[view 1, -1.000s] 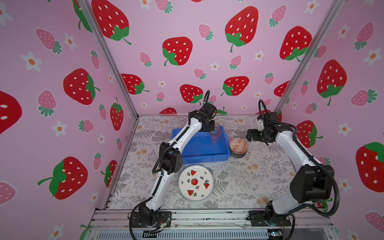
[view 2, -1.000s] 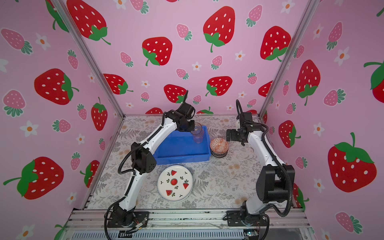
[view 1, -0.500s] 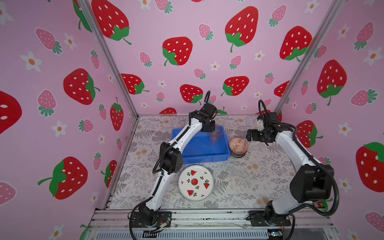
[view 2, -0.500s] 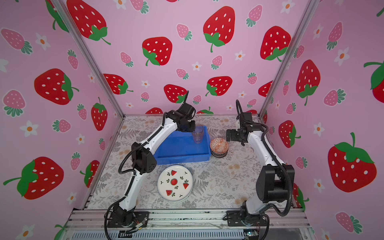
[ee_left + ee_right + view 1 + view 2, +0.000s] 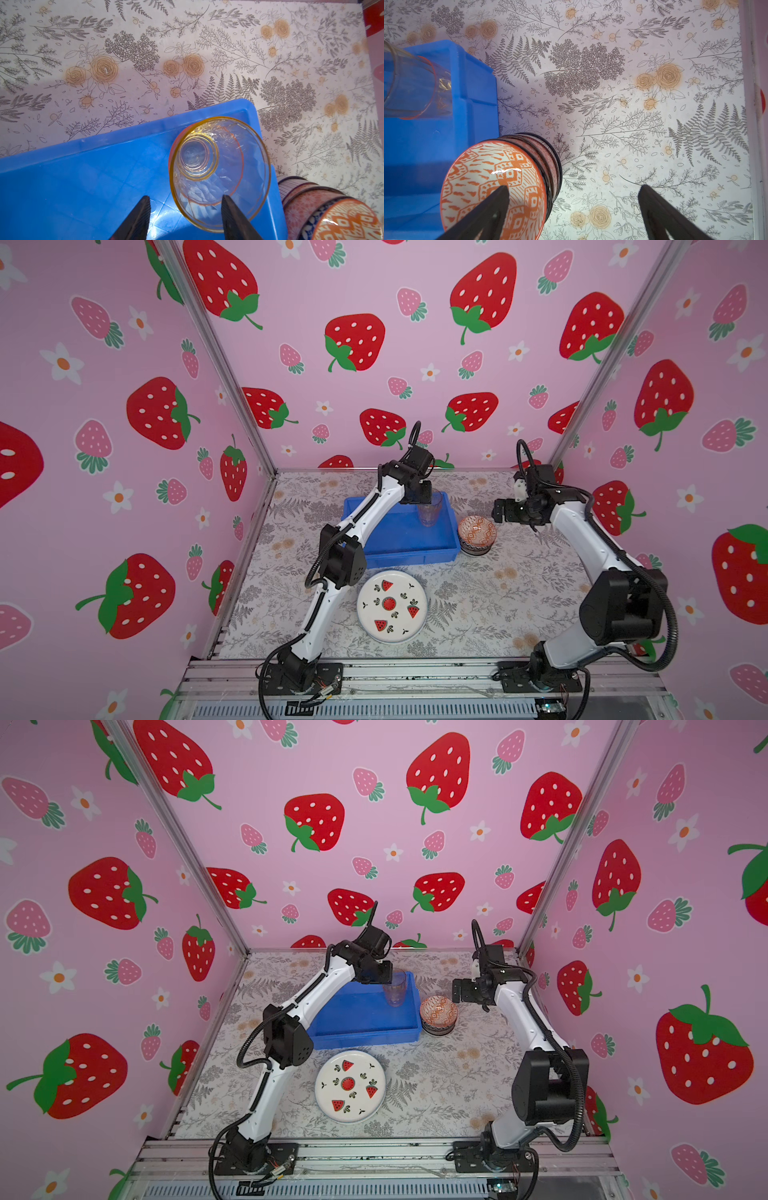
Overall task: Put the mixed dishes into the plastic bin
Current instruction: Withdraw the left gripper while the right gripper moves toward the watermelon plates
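Glass tumbler (image 5: 430,510) upright, mouth upward

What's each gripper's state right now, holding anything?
Left gripper: open, jaws straddling the rim of the glass tumbler, not clamping it.
Right gripper: open, holding nothing.

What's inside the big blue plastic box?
A clear glass tumbler with a yellow rim stands upright in one corner of the bright blue plastic bin. In both top views the left arm covers part of its floor, hiding that bit.
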